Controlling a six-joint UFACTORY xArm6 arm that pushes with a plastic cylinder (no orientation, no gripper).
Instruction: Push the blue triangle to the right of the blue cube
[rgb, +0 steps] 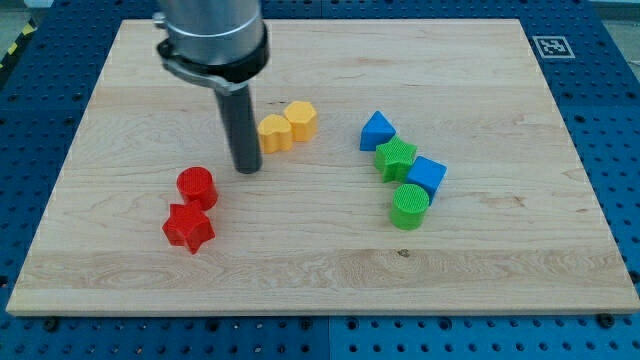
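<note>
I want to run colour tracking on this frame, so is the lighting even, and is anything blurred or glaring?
Camera view: soft, even light, with only faint shadows under the blocks; the blue triangle and blue cube are sharp, but my tip is slightly blurred; no strong glare on the wooden board; the arm's grey housing shows a mild sheen and is cut off at the view's top.

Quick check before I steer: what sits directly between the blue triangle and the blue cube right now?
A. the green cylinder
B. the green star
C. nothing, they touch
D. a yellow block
B: the green star lies between the blue triangle and the blue cube, while my tip is far off at the view's left, beside the yellow blocks.
</note>
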